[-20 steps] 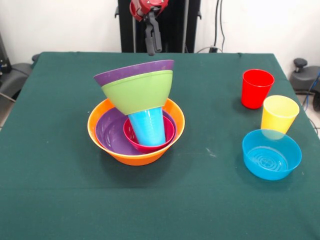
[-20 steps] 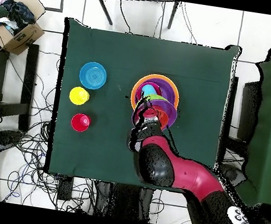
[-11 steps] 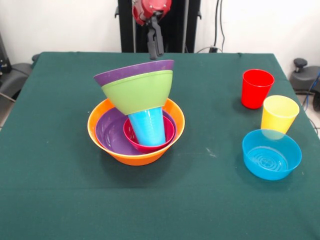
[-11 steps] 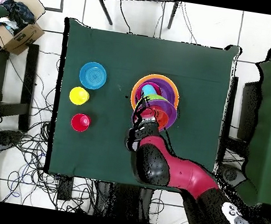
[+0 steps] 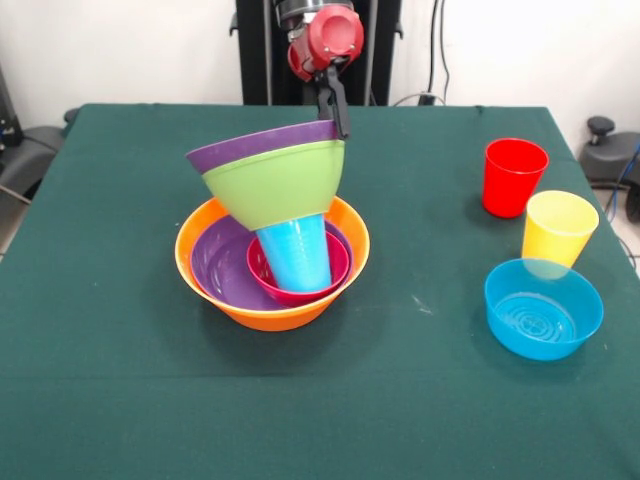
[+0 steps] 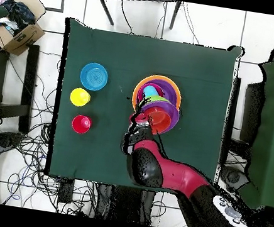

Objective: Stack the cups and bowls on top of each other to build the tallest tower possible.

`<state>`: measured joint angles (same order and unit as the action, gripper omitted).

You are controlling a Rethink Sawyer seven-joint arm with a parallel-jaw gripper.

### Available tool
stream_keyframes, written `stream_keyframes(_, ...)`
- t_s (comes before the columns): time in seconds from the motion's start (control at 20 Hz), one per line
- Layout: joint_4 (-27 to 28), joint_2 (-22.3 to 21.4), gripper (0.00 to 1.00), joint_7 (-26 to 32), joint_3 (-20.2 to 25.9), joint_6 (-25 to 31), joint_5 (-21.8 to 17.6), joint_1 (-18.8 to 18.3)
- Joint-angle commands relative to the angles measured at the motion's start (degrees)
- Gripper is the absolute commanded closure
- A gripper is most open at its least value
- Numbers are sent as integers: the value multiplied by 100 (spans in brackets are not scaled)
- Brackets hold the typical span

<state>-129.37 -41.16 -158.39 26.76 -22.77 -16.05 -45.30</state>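
Fingers: state cannot be told; in the front view the gripper [image 5: 338, 118] shows as one dark narrow piece hanging below a red wrist housing, its tip at the raised far edge of the upper purple bowl [image 5: 262, 146]; whether it touches that rim is unclear. In the overhead view the gripper [image 6: 140, 115] lies at the edge of the pile, partly merged with it

Tower [image 5: 272, 235]: stands left of the table's middle in the front view
- Base: large orange bowl [image 5: 200, 270], upright on the green cloth
- Inside it: a second purple bowl [image 5: 218, 262], nested
- Inside that: small pink-red bowl [image 5: 340, 268], nested toward the right side
- In the pink-red bowl: blue cup [image 5: 295, 250], standing mouth up
- On the cup: lime green bowl [image 5: 275, 185], tilted, its left side lower, with the upper purple bowl nested inside it and tilted alike
- The overhead view shows something orange [image 6: 158, 118] inside the top purple bowl; what it is cannot be told

Loose pieces, well apart from the tower, at the right side of the front view:
- Red cup [image 5: 514, 177], upright, farthest back
- Yellow cup [image 5: 559, 228], upright, just in front of the red one
- Small blue bowl [image 5: 543, 308], upright, nearest the camera, just beside the yellow cup

Table [image 5: 100, 380]: covered with dark green cloth

Surroundings, overhead view: cardboard box [image 6: 20, 18] on the floor off one corner of the table; loose cables [image 6: 26, 146] on the floor along the table's side
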Motion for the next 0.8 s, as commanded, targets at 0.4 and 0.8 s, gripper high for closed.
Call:
stream_keyframes(0.4,441,63,0,-90,-80,395,-259,44)
stream_keyframes(0.8,419,-382,0,-119,255,962,12,-29)
